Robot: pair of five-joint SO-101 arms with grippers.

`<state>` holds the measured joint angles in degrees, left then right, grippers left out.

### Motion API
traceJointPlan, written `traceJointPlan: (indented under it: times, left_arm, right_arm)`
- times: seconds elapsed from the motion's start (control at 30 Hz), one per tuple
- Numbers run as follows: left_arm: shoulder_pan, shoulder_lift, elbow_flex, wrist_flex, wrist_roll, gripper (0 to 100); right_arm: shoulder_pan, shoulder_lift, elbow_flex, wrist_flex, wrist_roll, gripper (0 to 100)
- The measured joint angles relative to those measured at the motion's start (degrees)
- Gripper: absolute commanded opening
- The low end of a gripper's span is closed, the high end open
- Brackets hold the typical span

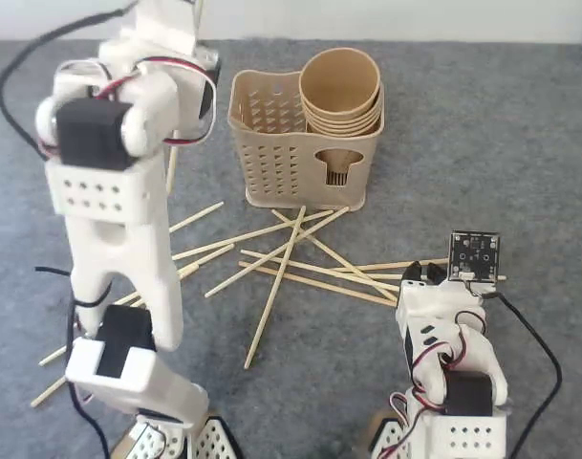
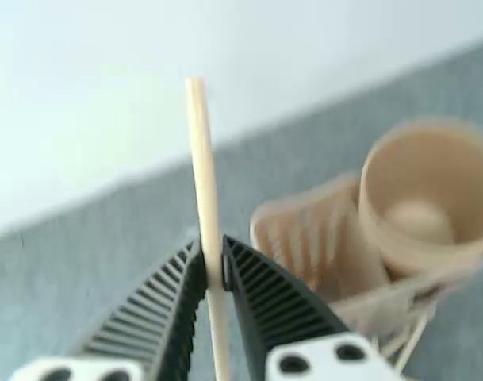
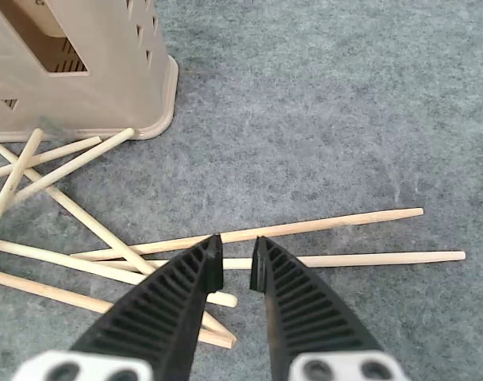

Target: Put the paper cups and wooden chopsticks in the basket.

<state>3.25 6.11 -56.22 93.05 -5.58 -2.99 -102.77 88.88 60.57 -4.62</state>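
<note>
**Left gripper clamped on one chopstick beside the basket; right gripper nearly closed over the loose pile**

On the high view, with the basket as clock centre: the left arm [image 1: 118,220] rises along the 9 o'clock side; its left gripper [image 2: 212,255] is clamped on a single wooden chopstick [image 2: 200,159], which stands upright between the ribbed fingers [image 2: 174,294] and pokes well past the tips; a black cable [image 1: 18,67] loops off the arm towards the mat's near-left edge.

The slotted beige basket [image 1: 271,177] stands upright towards the far edge of the grey mat [image 1: 520,143]; a nested stack of paper cups [image 1: 340,86] sits in its 3 o'clock half, rims above the basket's wall; the 9 o'clock half shows bare slotted wall.

Loose chopsticks [image 1: 281,268] lie crossed on the mat from 4 o'clock round to 8 o'clock, some touching the basket's foot, some running under the left arm.

At 5 o'clock the right gripper [image 3: 235,255] hangs low with a narrow gap between its jaws and nothing in them, its tips over two near-parallel chopsticks [image 3: 320,228]; a small camera board [image 1: 473,253] sits on the wrist, its markings too small to read.

Open mat spreads from 1 o'clock to 4 o'clock of the basket, out to the right edge; the mat's far edge meets a pale wall [image 1: 415,19].
</note>
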Motion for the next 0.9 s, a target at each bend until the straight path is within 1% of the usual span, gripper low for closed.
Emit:
traceJointPlan:
  times: [0.1, 0.27, 0.4, 0.53, 0.67, 0.83, 0.9]
  left_arm:
    - [2.4, 0.0, -2.5, -2.8, 1.3, 1]
    - [5.6, 0.0, -3.0, -10.1, 4.1, 1]
    - [7.0, 0.0, -3.0, -15.8, 8.2, 1]
    - [7.7, 0.0, -3.0, -19.0, 12.4, 1]
    - [7.7, -0.2, -3.6, -18.4, 15.7, 1]
    - [7.7, -4.0, -3.6, -9.9, 17.2, 1]
    - [7.7, -5.5, -3.7, -9.2, 17.3, 1]
  right_arm:
    - [0.0, 0.0, 0.0, 0.0, 0.0, 8.0]
    - [0.0, 0.0, 0.0, 0.0, 0.0, 8.0]
    - [0.0, 0.0, 0.0, 0.0, 0.0, 8.0]
    - [0.0, 0.0, 0.0, 0.0, 1.1, 8.0]
    - [0.0, 0.0, 0.0, 0.0, 1.5, 8.0]
    - [0.0, 0.0, 0.0, 0.0, 1.7, 8.0]
    - [0.0, 0.0, 0.0, 0.0, 1.7, 8.0]
